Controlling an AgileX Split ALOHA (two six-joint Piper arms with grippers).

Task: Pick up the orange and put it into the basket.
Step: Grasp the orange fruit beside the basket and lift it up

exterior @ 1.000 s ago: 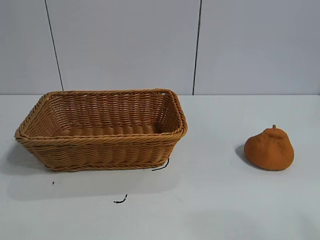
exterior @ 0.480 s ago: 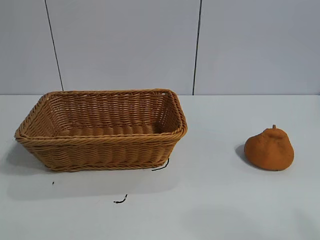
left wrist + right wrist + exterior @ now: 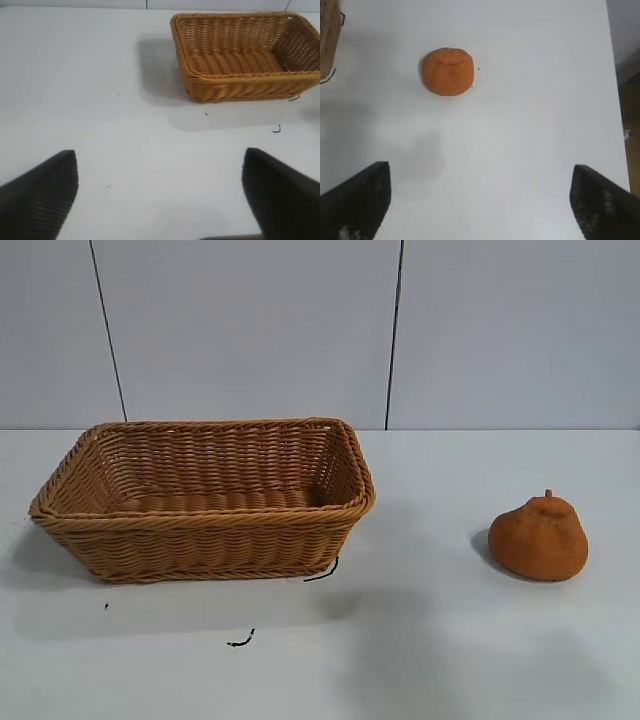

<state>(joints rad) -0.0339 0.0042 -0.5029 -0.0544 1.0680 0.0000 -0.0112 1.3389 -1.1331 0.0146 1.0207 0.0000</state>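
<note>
The dull-orange lumpy orange (image 3: 538, 538) rests on the white table at the right, stem nub up. It also lies ahead of the right gripper in the right wrist view, as the orange (image 3: 448, 71). The tan wicker basket (image 3: 205, 523) stands at the left with nothing in it, also seen as the basket (image 3: 240, 80) in the left wrist view. My right gripper (image 3: 481, 187) hangs above the table, open wide and holding nothing, some way short of the orange. My left gripper (image 3: 160, 172) is open over bare table, well away from the basket. Neither arm shows in the exterior view.
Small black marks (image 3: 240, 641) dot the table in front of the basket, and a black strand (image 3: 322, 573) lies at its near right corner. The table's edge (image 3: 615, 100) runs along one side in the right wrist view. A grey panelled wall stands behind.
A faint shadow has spread over the table in front of the orange and the basket's right corner. The orange and basket have not moved.
</note>
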